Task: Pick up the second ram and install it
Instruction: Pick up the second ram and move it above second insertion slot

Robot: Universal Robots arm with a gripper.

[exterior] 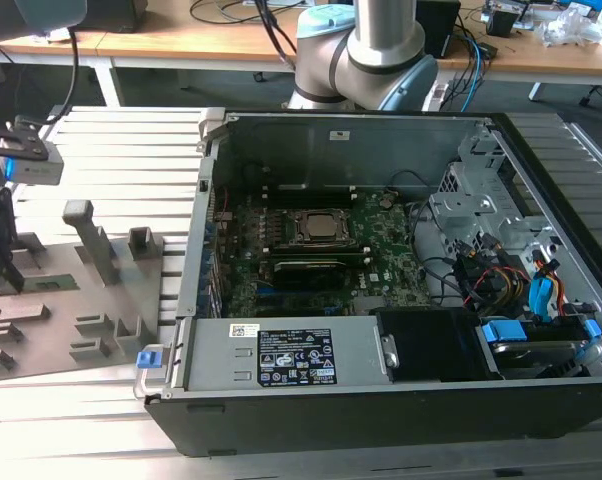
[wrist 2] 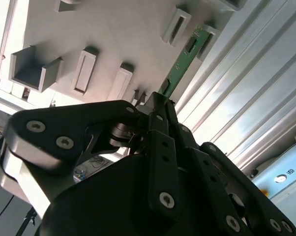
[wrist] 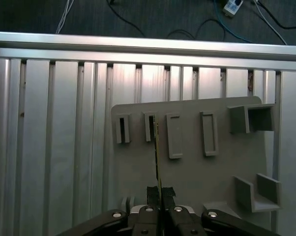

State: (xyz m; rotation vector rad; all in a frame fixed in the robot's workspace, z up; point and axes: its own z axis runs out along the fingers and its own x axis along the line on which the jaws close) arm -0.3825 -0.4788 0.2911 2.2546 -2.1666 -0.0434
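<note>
Pick-up looks abt done; install not yet. In the exterior view, grey holder plate w/ raised pockets lies on the slatted counter, toward the counter's edge at the exterior view's left. Open PC case takes the middle and the exterior view's right, w/ motherboard and processor socket inside. A dark slot strip sits just beside the socket; can't tell what's seated in it.

Judging by that, the second ram is over the holder plate, well apart from the case, so no part of the install shows as done. In the second wrist view it's a narrow green stick w/ small dark chips, running out from the gripper toward a pocket near the plate's edge. Its far end is at or just beside that pocket; can't tell whether it's clear of it. In the first wrist view the stick shows edge-on, a thin line in line w/ one of the plate's slotted pockets.

The fingers are drawn in close, one each side, pinching the stick's near end across its flat faces; no gap shows betw. pads and board.
</note>
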